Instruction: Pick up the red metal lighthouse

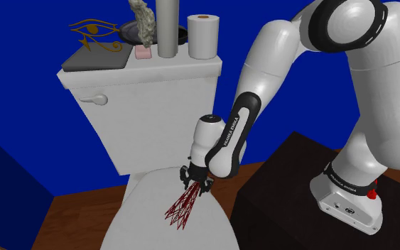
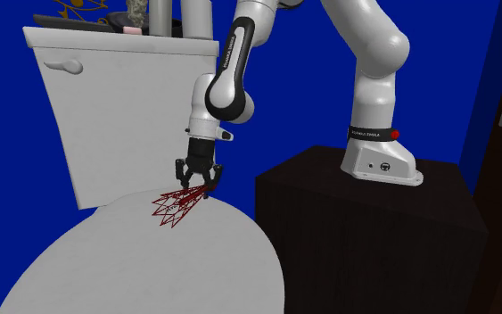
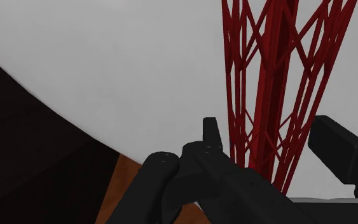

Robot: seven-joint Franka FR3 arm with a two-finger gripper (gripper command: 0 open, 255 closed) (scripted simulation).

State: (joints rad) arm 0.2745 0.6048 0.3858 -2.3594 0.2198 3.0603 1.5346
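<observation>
Straddling the red lattice lighthouse (image 3: 274,63) that lies on the toilet lid (image 1: 141,209), the gripper (image 3: 266,130) has spread jaws. Forearm lettering reads FRANKA EMIKA, and the lid's edge is near.

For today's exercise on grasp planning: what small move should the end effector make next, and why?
Probably close the end effector: its fingers stand apart either side of the red lattice lighthouse, which lies on the white toilet lid, not yet lifted.

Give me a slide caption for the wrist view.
Open black fingers flank the red lattice lighthouse on the white toilet lid.
</observation>
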